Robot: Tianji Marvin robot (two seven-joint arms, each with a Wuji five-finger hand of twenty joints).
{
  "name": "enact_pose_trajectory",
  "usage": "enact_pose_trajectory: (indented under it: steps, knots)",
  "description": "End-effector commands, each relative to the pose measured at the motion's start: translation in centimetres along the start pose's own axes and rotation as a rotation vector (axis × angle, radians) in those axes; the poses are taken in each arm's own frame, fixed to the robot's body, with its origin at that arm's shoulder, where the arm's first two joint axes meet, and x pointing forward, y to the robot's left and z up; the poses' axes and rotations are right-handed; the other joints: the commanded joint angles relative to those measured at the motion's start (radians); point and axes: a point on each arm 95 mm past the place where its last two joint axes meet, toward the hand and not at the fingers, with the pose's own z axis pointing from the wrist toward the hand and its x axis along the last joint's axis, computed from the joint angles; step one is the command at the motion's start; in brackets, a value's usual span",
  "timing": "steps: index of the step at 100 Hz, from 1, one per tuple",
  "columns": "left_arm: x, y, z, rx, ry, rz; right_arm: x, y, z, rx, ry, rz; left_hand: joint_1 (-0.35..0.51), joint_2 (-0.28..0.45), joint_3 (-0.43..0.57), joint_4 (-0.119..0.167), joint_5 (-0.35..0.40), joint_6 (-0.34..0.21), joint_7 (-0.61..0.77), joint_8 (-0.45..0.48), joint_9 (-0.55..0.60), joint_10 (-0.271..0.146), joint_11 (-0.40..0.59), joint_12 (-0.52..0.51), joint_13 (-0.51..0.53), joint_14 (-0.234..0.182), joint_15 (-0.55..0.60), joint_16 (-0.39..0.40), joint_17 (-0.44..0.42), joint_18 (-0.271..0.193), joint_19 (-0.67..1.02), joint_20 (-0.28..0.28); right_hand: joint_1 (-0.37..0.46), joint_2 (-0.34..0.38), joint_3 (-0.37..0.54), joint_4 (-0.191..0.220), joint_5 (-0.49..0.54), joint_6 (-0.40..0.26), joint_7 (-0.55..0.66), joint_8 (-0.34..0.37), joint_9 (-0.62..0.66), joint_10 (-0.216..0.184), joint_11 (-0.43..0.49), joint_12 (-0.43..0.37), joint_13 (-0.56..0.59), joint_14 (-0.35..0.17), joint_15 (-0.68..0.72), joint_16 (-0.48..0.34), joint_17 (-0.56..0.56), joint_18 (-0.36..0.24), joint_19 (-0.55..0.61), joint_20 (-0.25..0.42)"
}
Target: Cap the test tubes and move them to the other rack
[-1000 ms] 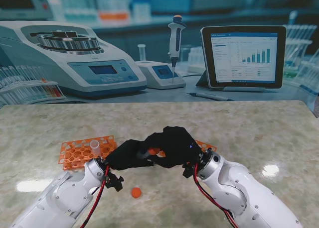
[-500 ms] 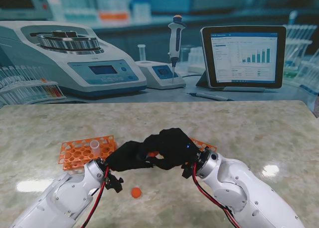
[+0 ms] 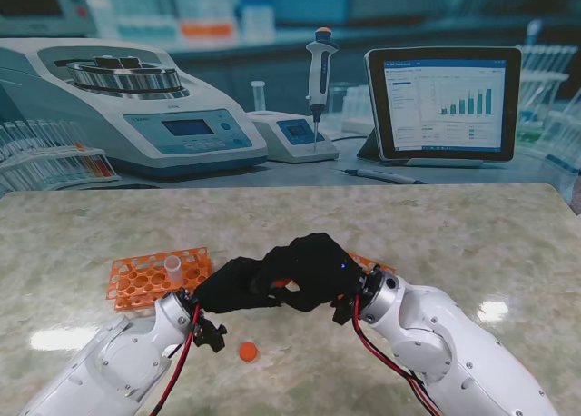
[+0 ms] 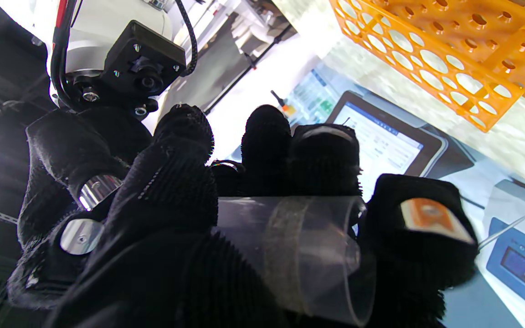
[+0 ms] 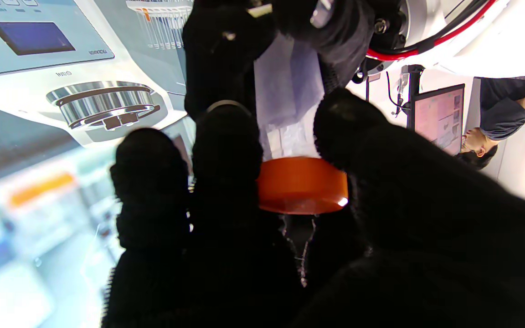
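Both hands meet over the middle of the surface (image 3: 436, 225), near me.

Left hand (image 3: 231, 284): fingers wrapped around a clear test tube (image 4: 290, 246), firm hold. Tube's open mouth looks to point toward the right hand; its long axis seems to run roughly left–right between the two hands.

Right hand (image 3: 313, 269): thumb and fingers pinched on an orange cap (image 5: 301, 184). Cap sits at the tube's end, its side wall turned to the right wrist camera. Whether it is fully seated cannot be told.

Judgement: the coming move turns on cap and tube sharing one axis; a push along that line should seat it.

Orange rack (image 3: 156, 275) lies to the left, just beyond the left hand, with one uncapped tube (image 3: 172, 269) standing in it. A spare orange cap (image 3: 247, 351) lies loose nearer me. Second rack (image 3: 370, 263) mostly hidden behind the right hand.
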Motion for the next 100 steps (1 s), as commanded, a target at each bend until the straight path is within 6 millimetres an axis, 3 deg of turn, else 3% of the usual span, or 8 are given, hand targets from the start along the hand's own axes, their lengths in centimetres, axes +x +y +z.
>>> enact_pose_trajectory:
  steps: [1,25,53,100]
  knots:
    - [1.2,-0.7,0.9,0.020,0.045,0.002,0.2,-1.1,-0.5,0.035,-0.005,0.017,0.001,0.036,0.013,-0.035,-0.076,-0.187,-0.012,-0.018,-0.029,-0.047,-0.021,-0.004,-0.020,-0.002,-0.023,-0.001,0.006,0.031,-0.008,-0.042,0.106,0.071,0.230,0.101,0.051,-0.017,0.035,0.026,0.208,-0.198,0.154,-0.025,0.023,-0.018,0.040,0.000,0.025,-0.041,0.043,0.019]
    - [1.1,-0.8,0.9,0.002,0.037,0.002,0.5,-0.7,-0.4,0.011,0.013,0.017,-0.014,0.025,0.003,-0.040,-0.117,-0.195,-0.066,-0.086,-0.087,-0.043,-0.067,-0.018,-0.082,0.005,-0.096,-0.005,-0.091,0.048,-0.094,-0.050,0.106,0.071,0.232,0.100,0.054,-0.019,0.036,0.028,0.209,-0.198,0.154,-0.025,0.022,-0.017,0.042,-0.008,0.023,-0.038,0.041,0.016]
    - [0.9,-0.8,0.9,-0.021,0.030,0.002,0.6,-0.3,-0.5,-0.001,0.023,0.021,-0.020,0.022,-0.012,-0.040,-0.153,-0.203,-0.129,-0.168,-0.147,-0.030,-0.148,-0.055,-0.151,0.024,-0.225,-0.012,-0.228,0.076,-0.230,0.016,0.106,0.071,0.235,0.101,0.055,-0.022,0.038,0.030,0.210,-0.199,0.156,-0.023,0.022,-0.017,0.045,-0.012,0.023,-0.035,0.042,0.016]
    - [0.5,-0.9,1.0,-0.049,0.000,0.001,1.2,0.6,-0.5,-0.027,0.041,0.014,-0.016,0.023,-0.018,-0.039,-0.159,-0.206,-0.145,-0.192,-0.170,-0.029,-0.173,-0.066,-0.178,0.026,-0.269,-0.018,-0.274,0.082,-0.272,0.042,0.105,0.075,0.236,0.103,0.054,-0.023,0.039,0.033,0.209,-0.199,0.159,-0.020,0.021,-0.018,0.048,-0.012,0.022,-0.034,0.041,0.018]
